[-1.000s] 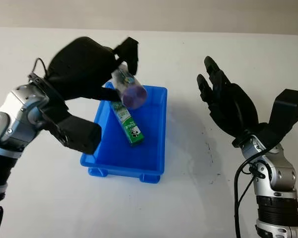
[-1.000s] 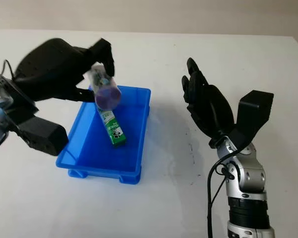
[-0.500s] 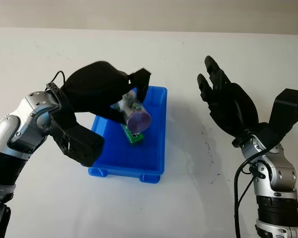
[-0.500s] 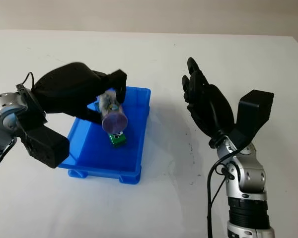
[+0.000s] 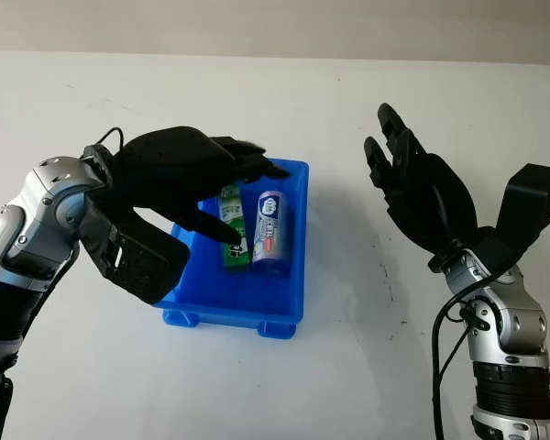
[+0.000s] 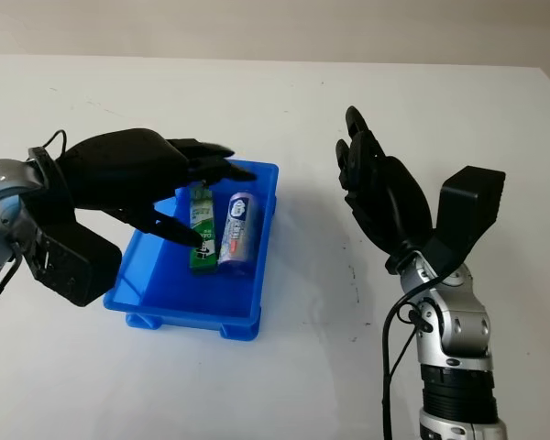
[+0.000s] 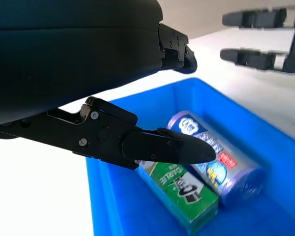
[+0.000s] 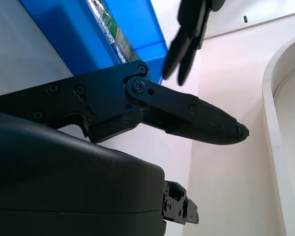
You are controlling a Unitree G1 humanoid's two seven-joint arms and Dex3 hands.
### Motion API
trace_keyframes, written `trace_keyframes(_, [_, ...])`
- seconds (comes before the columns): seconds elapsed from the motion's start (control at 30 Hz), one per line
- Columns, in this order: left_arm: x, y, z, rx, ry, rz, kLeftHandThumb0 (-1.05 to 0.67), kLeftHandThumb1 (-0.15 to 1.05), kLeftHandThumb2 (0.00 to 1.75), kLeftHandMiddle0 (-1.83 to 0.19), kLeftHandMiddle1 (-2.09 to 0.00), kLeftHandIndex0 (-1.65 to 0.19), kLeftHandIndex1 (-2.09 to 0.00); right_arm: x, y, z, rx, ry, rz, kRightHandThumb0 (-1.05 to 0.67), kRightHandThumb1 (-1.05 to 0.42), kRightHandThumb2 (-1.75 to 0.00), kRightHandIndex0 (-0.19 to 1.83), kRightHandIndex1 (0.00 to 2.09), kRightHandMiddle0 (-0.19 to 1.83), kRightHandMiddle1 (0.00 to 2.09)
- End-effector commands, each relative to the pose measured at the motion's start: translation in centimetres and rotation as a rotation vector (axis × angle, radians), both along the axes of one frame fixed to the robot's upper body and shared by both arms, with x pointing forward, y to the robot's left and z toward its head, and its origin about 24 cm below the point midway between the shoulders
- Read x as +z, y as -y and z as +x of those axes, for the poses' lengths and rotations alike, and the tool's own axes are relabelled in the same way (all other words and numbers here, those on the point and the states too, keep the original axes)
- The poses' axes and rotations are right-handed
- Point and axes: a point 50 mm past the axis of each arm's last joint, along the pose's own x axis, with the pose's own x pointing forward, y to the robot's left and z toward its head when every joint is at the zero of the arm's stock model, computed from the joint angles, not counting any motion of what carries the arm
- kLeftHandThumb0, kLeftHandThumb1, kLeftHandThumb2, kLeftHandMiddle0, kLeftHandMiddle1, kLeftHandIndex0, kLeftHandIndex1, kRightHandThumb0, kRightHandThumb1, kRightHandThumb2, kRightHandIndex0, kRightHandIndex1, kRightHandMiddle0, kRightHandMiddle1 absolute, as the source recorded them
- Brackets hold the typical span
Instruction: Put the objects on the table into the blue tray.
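The blue tray (image 5: 289, 295) sits on the white table left of centre. Inside it lie a green carton (image 5: 233, 236) and, to its right, a purple-and-white can (image 5: 269, 230) on its side; both also appear in the left wrist view, the carton (image 7: 187, 189) beside the can (image 7: 219, 160). My left hand (image 5: 234, 188) hovers open over the tray's left half, holding nothing, its fingers (image 7: 167, 146) just above the carton. My right hand (image 5: 412, 188) is raised open above the table to the right of the tray, holding nothing.
The white table (image 5: 367, 330) spreads around the tray, with a few small dark marks (image 5: 382, 268) between the tray and my right arm. The table's far edge (image 5: 284, 57) meets a pale wall.
The left hand, which held the purple can over the tray, lowered it and let go. The can now lies in the tray beside the green carton. The right hand stayed still.
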Motion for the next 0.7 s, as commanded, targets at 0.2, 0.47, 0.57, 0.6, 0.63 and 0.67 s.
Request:
trace_keyframes(0.2, [2.8, -0.6, -0.2, -0.009, -0.131, -0.318, -0.45, 1.05, 0.28, 0.11, -0.03, 0.09, -0.06, 0.2, -0.2, 0.1, 0.009, 0.019, 0.014, -0.77, -1.05, -0.76, -0.19, 0.00, -0.19, 0.00])
trace_keyframes(0.47, [3.2, -2.7, 0.1, 0.019, -0.254, -1.021, -0.81, 1.05, 0.51, 0.15, -0.05, 0.14, -0.04, 0.3, -0.6, 0.2, 0.006, 0.026, 0.034, -0.77, -1.05, -0.76, -0.19, 0.00, -0.19, 0.00])
trace_keyframes(0.57, [2.5, -4.0, -0.6, 0.040, -0.215, -1.273, -0.79, 1.05, 0.63, 0.17, -0.05, 0.16, -0.04, 0.5, -0.7, 0.3, -0.001, 0.032, 0.046, -0.77, -1.05, -0.76, -0.19, 0.00, -0.19, 0.00])
trace_keyframes(0.6, [2.2, -4.5, -1.0, 0.049, -0.187, -1.334, -0.79, 1.05, 0.66, 0.17, -0.05, 0.16, -0.04, 0.6, -0.7, 0.3, 0.000, 0.040, 0.041, -0.77, -1.05, -0.76, -0.19, 0.00, -0.19, 0.00])
trace_keyframes(0.63, [1.9, -5.0, -1.4, 0.062, -0.161, -1.372, -0.78, 1.05, 0.68, 0.18, -0.05, 0.17, -0.04, 0.7, -0.7, 0.3, -0.001, 0.044, 0.044, -0.77, -1.05, -0.77, -0.19, 0.00, -0.19, 0.00])
trace_keyframes(0.67, [1.5, -5.5, -1.7, 0.082, -0.141, -1.404, -0.78, 1.05, 0.71, 0.19, -0.02, 0.18, -0.01, 0.7, -0.7, 0.4, -0.004, 0.048, 0.040, -0.78, -1.05, -0.77, -0.19, 0.00, -0.19, 0.00])
